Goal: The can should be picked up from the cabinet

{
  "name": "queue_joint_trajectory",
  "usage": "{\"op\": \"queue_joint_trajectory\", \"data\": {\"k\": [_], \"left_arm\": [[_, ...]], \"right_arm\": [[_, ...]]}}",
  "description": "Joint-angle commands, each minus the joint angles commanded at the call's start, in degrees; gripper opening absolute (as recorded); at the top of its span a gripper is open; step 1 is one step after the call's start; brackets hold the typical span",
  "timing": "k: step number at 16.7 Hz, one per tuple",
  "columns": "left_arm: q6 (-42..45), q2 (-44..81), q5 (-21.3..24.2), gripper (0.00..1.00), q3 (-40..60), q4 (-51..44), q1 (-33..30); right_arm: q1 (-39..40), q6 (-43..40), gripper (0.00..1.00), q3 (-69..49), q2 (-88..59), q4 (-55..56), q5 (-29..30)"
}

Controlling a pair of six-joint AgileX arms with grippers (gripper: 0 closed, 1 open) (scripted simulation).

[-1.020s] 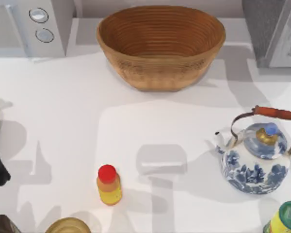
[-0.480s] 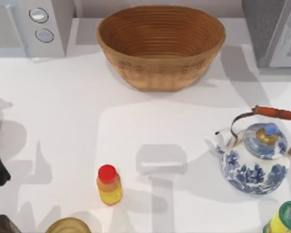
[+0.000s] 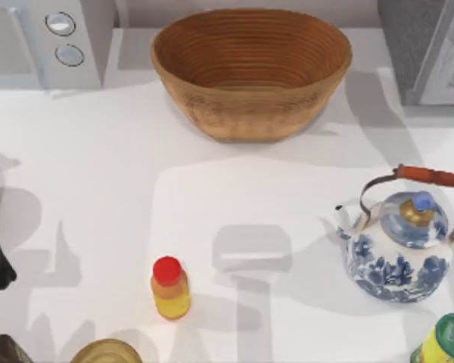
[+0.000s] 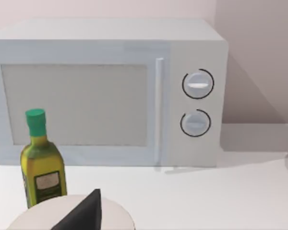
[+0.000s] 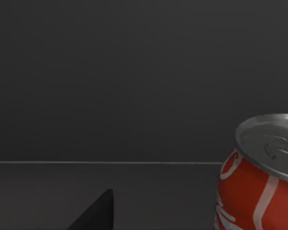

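The can point(image 5: 261, 172) was seen upright inside the dark cabinet point(image 5: 134, 86), not yet grasped; right claw's state could not be told.

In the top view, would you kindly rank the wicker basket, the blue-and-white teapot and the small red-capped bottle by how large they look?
Largest to smallest in the top view:
1. wicker basket
2. blue-and-white teapot
3. red-capped bottle
All three stand on the white table, and the gaps in size are plain.
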State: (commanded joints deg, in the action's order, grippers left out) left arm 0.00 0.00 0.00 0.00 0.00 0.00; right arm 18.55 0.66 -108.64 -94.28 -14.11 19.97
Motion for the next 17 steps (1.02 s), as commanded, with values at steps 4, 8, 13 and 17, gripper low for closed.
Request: {"op": "queue_joint_trajectory", "data": {"k": [4, 8, 13, 17], "left_arm": [[0.0, 0.0, 0.0, 1.0, 0.0, 0.0, 0.0], [0.0, 0.0, 0.0, 1.0, 0.0, 0.0, 0.0], [0.0, 0.0, 0.0, 1.0, 0.0, 0.0, 0.0], [0.0, 0.0, 0.0, 1.0, 0.0, 0.0, 0.0]], "right_arm": [[0.0, 0.0, 0.47, 0.0, 0.0, 0.0, 0.0], [0.0, 0.0, 0.17, 0.0, 0.0, 0.0, 0.0], [0.0, 0.0, 0.0, 0.0, 0.0, 0.0, 0.0], [0.0, 0.0, 0.0, 0.0, 0.0, 0.0, 0.0]]}}
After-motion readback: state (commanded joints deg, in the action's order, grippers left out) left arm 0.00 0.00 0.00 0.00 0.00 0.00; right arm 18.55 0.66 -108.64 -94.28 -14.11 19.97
